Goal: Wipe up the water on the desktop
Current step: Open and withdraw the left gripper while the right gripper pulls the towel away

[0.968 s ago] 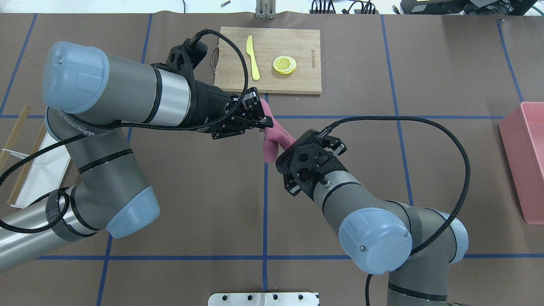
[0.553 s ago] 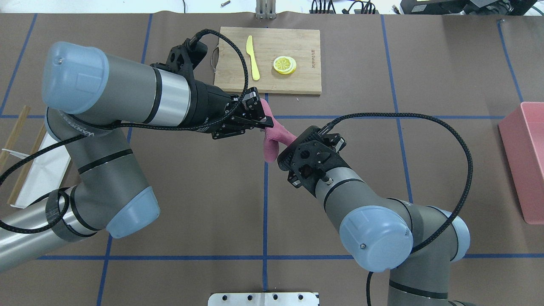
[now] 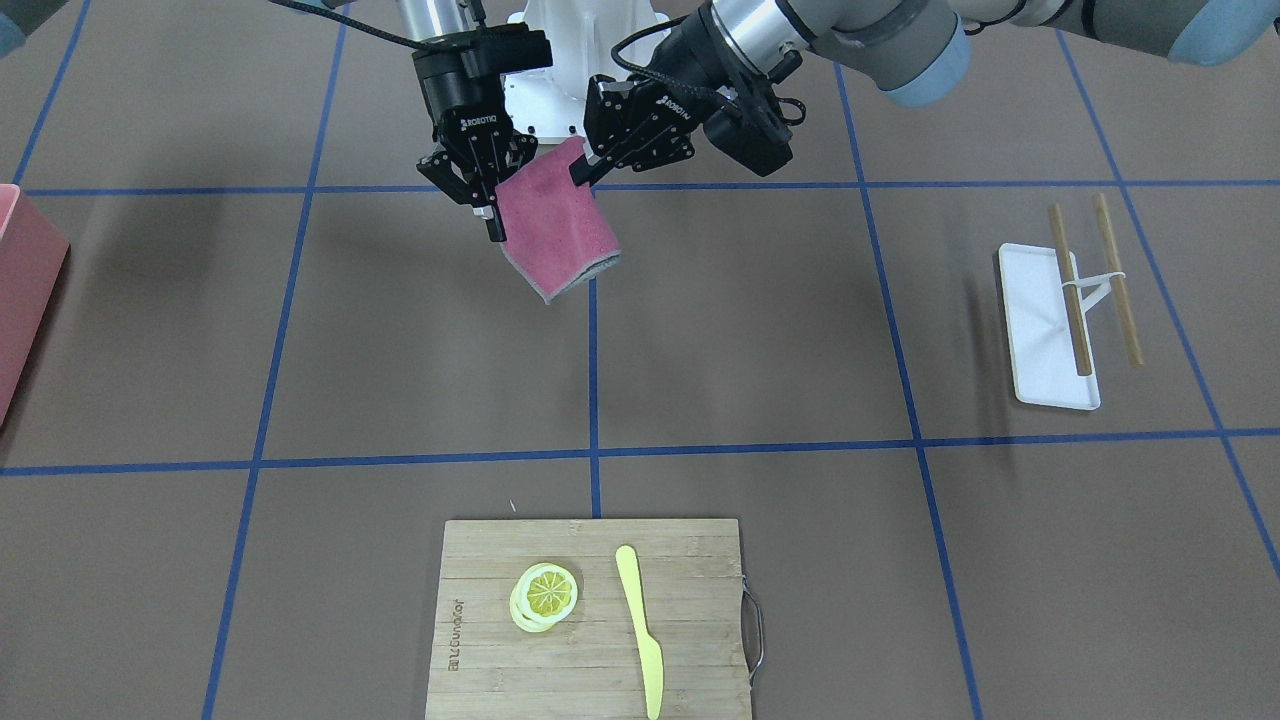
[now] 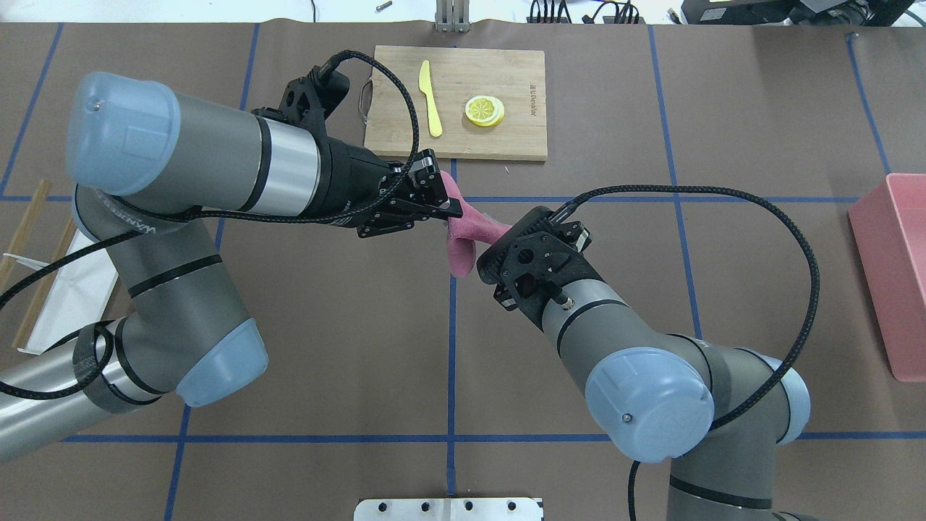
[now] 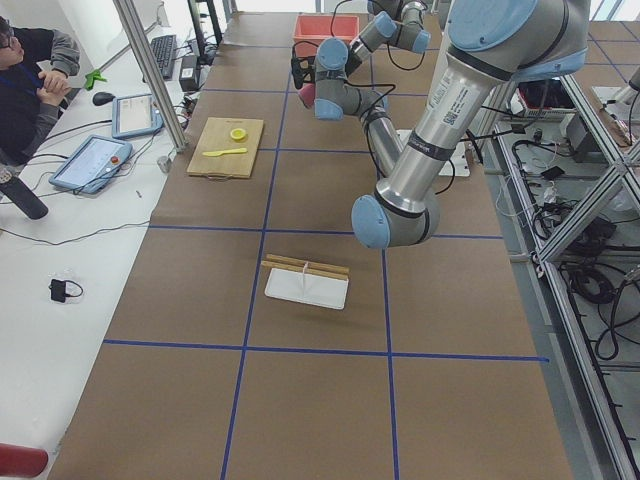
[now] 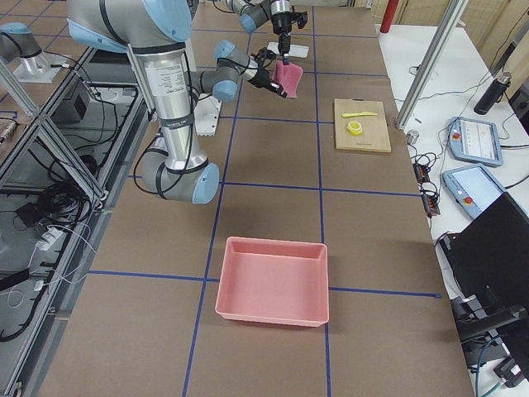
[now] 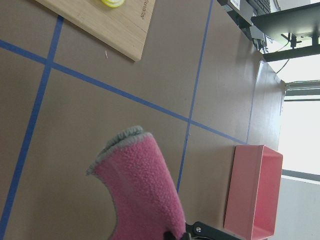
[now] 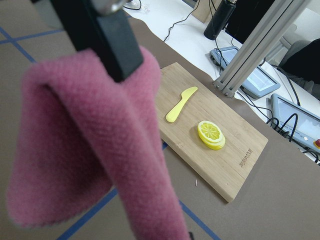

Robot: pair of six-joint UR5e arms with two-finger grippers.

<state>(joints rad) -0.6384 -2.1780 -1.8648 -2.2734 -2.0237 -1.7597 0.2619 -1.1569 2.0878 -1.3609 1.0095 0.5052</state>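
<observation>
A pink cloth (image 6: 288,78) hangs lifted above the far bench (image 6: 273,157); a board (image 6: 362,125) lies right of it, a pink bin (image 6: 273,281) nearest.

The desk (image 4: 340,325) was a broad, flat, matte brown surface that lay level and filled nearly the whole overhead view. Thin blue tape lines (image 4: 451,362) ran along and across it, met at right angles and marked it off into large rectangles. Its brown looked even in tone.

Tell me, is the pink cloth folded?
Folded. The pink cloth hangs doubled over between the left gripper and right gripper, two layers showing at its edge.
</observation>
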